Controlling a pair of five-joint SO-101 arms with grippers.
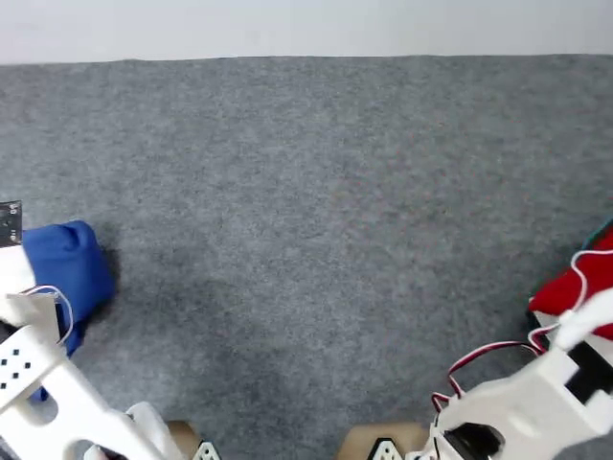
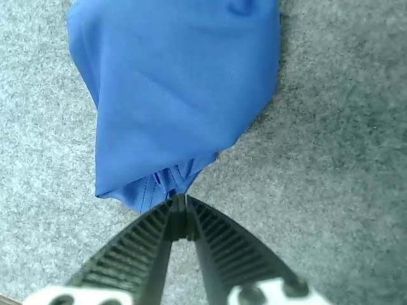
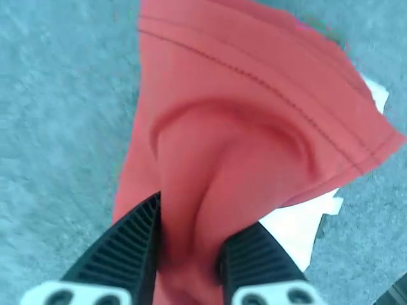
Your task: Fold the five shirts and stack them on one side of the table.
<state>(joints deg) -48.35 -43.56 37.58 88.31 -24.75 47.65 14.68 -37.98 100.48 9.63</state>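
Note:
A blue shirt lies bunched at the table's left edge. My left gripper is shut on a pinch of the blue shirt, whose cloth hangs from the fingertips over the grey mat. At the right edge lies a red shirt. My right gripper is shut on a thick fold of the red shirt. Under the red shirt a white shirt shows, with a green edge beyond it. The left arm and right arm stand at the front corners.
The grey felt mat covers the table between the two arms. A pale wall runs along the far side. A small black piece at the left edge is part of the left arm.

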